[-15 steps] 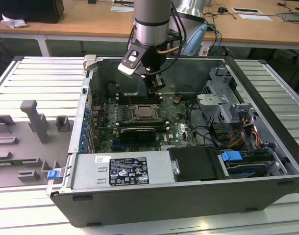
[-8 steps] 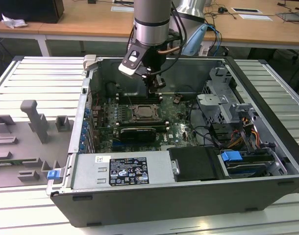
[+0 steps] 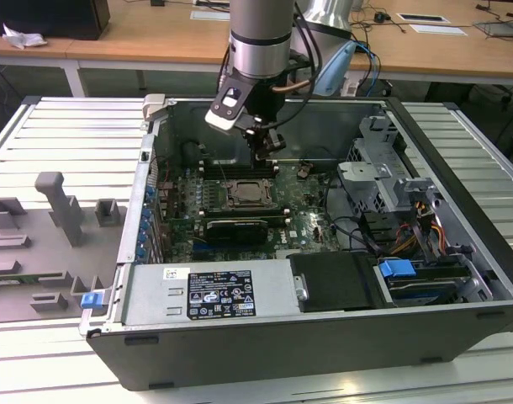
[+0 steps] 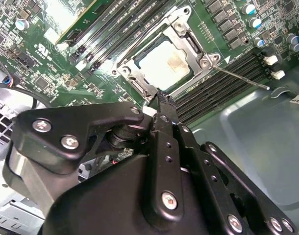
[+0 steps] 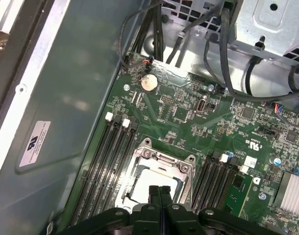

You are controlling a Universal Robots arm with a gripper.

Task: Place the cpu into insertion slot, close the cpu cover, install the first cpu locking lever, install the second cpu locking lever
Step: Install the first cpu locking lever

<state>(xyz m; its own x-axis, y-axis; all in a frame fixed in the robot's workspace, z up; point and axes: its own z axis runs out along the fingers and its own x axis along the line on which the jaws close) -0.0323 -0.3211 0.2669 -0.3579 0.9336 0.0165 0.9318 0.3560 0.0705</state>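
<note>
Cpu (image 4: 164,61) is being shown seated in the insertion slot (image 3: 230,200), framed by the cpu cover (image 4: 181,30). The gripper (image 4: 159,95) is being held closed and empty close above the slot's rim. It is being judged light, stiff, fragile, best taken by its edges.

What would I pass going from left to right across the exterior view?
Grey plastic blocks → silver case wall → chip socket → metal drive cage.
</note>
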